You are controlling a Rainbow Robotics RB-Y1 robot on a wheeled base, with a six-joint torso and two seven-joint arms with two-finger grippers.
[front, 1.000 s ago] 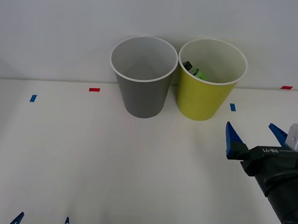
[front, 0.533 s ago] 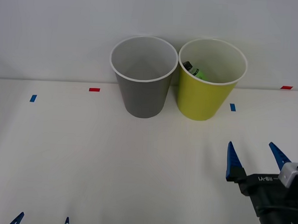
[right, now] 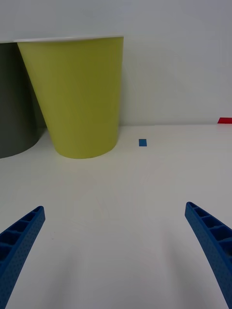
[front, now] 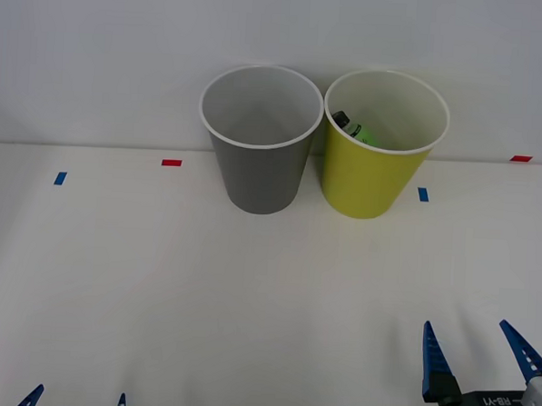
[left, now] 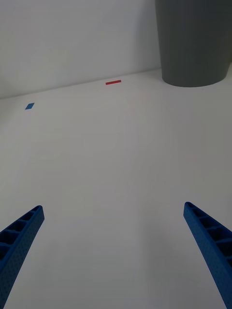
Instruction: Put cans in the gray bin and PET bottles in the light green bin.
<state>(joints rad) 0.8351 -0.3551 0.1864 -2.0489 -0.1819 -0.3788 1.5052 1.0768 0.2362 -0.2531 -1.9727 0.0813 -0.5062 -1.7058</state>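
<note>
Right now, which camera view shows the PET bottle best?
The front view: it looks down into the light green bin, where the PET bottle leans against the inner wall, black cap and green label visible. The right wrist view sees that bin's outer wall, which hides the bottle. The left wrist view faces the gray bin.

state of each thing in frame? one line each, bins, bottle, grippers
Round tapered dark gray bin with white rim: upright at the table's far edge, nothing seen inside.
Round tapered yellow-green bin with white rim: upright, right beside the gray bin, holding the bottle.
Small green-labelled bottle with black screw cap: inside the yellow-green bin, leaning on its wall.
Right gripper: open, holding nothing, low at the table's near right.
Left gripper: open, holding nothing, parked at the near left edge.
</note>
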